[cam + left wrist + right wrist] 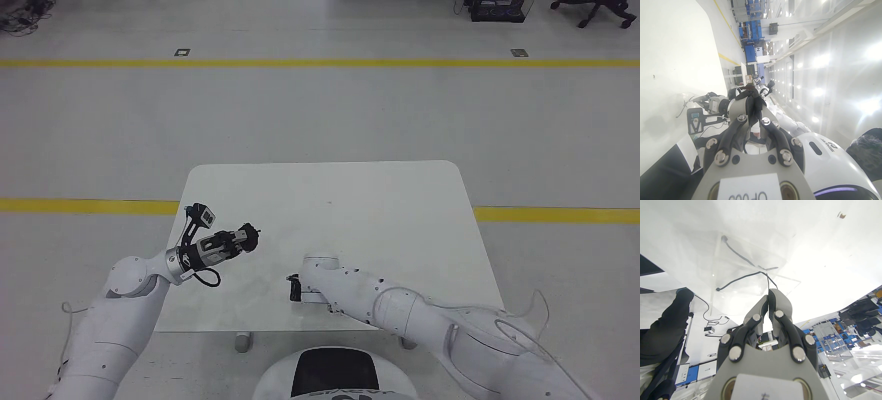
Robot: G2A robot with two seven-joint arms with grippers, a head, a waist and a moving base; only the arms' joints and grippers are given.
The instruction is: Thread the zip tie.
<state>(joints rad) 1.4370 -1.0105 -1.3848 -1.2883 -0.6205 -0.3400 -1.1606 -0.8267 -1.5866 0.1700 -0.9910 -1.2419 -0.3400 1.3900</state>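
Right gripper [769, 292] at the bench's [400, 200] 7 o'clock edge, fingers closed on the zip tie [742, 277] | tie trails from the fingertips onto the bench | left gripper [751, 98] at 9 o'clock, fingers pressed together; we cannot tell if they hold anything.
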